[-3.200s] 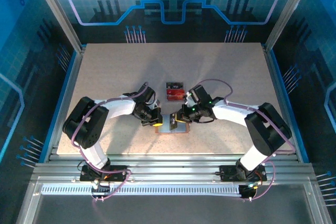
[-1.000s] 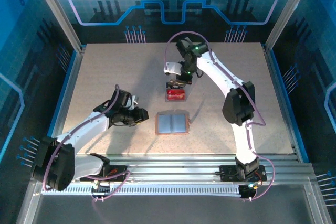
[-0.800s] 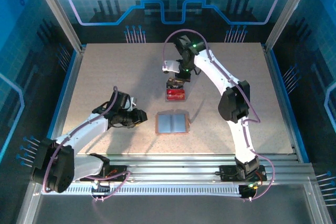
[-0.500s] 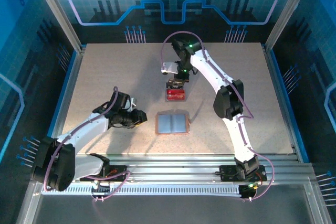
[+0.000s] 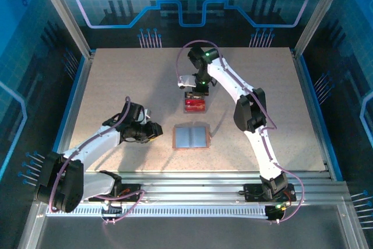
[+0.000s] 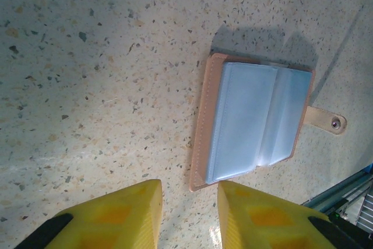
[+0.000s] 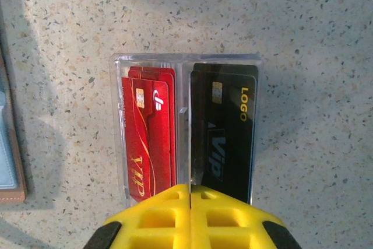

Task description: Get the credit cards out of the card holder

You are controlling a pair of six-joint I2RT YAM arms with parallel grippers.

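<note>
The tan card holder (image 5: 191, 137) lies open on the table, its grey-blue inner sleeves (image 6: 256, 121) facing up and its clasp tab (image 6: 326, 122) out to one side. My left gripper (image 6: 189, 188) hovers open just off the holder's corner, nothing between its yellow fingers; it sits left of the holder (image 5: 152, 131). My right gripper (image 5: 197, 90) points down over the clear tray (image 7: 186, 59), shut (image 7: 190, 189) on a thin credit card seen edge-on (image 7: 190, 144). Red cards (image 7: 148, 126) lie in one tray compartment, a dark card (image 7: 230, 132) in the other.
The tray (image 5: 194, 104) stands just beyond the card holder at the table's middle. A metal rail (image 5: 192, 193) runs along the near edge, and blue-lit panels wall the table's sides and back.
Both arms have left the card holder: the right carried a card to the tray and edged slightly left above it. The left drew back to the left and holds still.
</note>
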